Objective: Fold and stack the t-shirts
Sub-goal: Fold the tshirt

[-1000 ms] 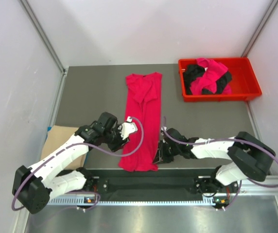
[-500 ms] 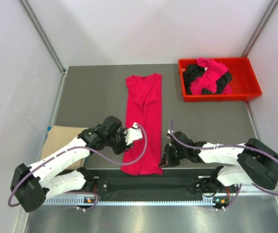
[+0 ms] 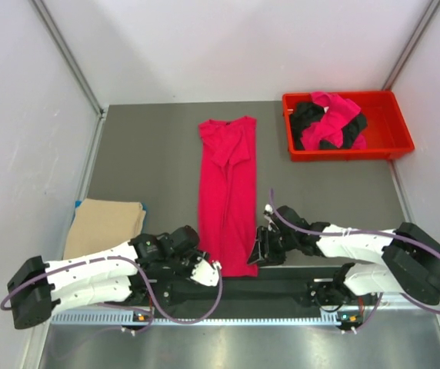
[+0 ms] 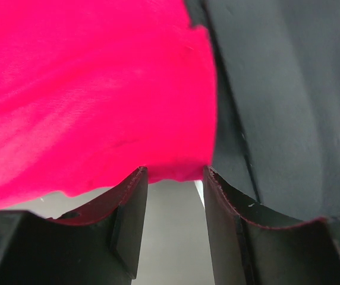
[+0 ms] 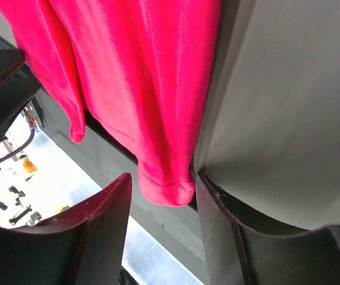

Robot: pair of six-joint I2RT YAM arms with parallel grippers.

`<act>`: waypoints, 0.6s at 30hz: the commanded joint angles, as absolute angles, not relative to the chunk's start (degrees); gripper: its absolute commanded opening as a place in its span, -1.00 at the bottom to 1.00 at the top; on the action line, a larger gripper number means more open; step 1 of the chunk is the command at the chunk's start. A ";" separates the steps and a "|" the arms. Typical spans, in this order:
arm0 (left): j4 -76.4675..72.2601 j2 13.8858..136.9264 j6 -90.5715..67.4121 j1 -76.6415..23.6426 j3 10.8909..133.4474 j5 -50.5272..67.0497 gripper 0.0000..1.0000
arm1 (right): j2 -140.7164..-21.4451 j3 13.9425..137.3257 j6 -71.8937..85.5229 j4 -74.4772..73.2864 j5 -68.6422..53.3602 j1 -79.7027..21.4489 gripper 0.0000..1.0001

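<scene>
A magenta-pink t-shirt [image 3: 228, 192] lies as a long narrow strip down the middle of the table, its hem over the near edge. My left gripper [image 3: 212, 266] is open at the hem's near left corner; in the left wrist view [image 4: 175, 178] the hem [image 4: 98, 107] lies just at the fingertips, not clamped. My right gripper [image 3: 255, 254] is open at the near right corner; in the right wrist view [image 5: 161, 184] the hanging hem corner [image 5: 167, 187] sits between the spread jaws. A folded tan-beige t-shirt [image 3: 105, 227] lies at the left. Black [image 3: 309, 117] and pink [image 3: 337, 108] shirts sit crumpled in the tray.
The red plastic tray [image 3: 389, 146] stands at the back right corner. White walls close in the table on the left, back and right. The dark rail [image 3: 235, 292] with the arm bases runs along the near edge.
My left arm has drawn back from the shirt's left side to its near left corner, uncovering the tan shirt. My right gripper has stayed near the near right corner.
</scene>
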State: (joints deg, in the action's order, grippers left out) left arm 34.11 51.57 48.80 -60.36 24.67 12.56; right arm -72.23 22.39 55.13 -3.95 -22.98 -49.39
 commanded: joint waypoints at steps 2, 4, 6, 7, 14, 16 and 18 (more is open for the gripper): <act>32.08 49.66 55.37 -61.52 22.94 9.58 -0.04 | -74.61 20.13 54.49 -8.62 -20.92 -50.71 -0.02; 32.34 50.01 55.98 -61.52 22.68 10.37 -0.03 | -75.32 19.87 54.58 -7.83 -21.44 -50.89 -0.03; 32.78 50.19 56.51 -61.61 22.33 10.98 -0.03 | -75.59 19.25 54.58 -7.56 -21.71 -50.89 -0.02; 32.96 50.53 56.60 -61.70 22.15 11.42 -0.02 | -75.67 19.07 54.58 -7.47 -21.80 -50.89 -0.02; 26.91 51.06 56.52 -61.87 19.87 11.26 -0.13 | -78.04 17.49 55.63 -3.35 -22.67 -50.89 -0.26; 24.53 51.33 56.16 -61.87 19.16 10.29 -0.52 | -78.57 17.58 55.81 -2.73 -23.03 -50.89 -0.48; 24.35 51.33 55.73 -61.87 19.42 10.11 -0.76 | -78.31 17.84 55.90 -2.20 -23.03 -50.98 -0.58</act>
State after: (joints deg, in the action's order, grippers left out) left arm 29.95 50.78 55.05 -62.02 20.03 11.77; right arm -77.10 18.94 56.27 -2.44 -27.00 -50.87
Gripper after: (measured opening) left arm 0.172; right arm 0.220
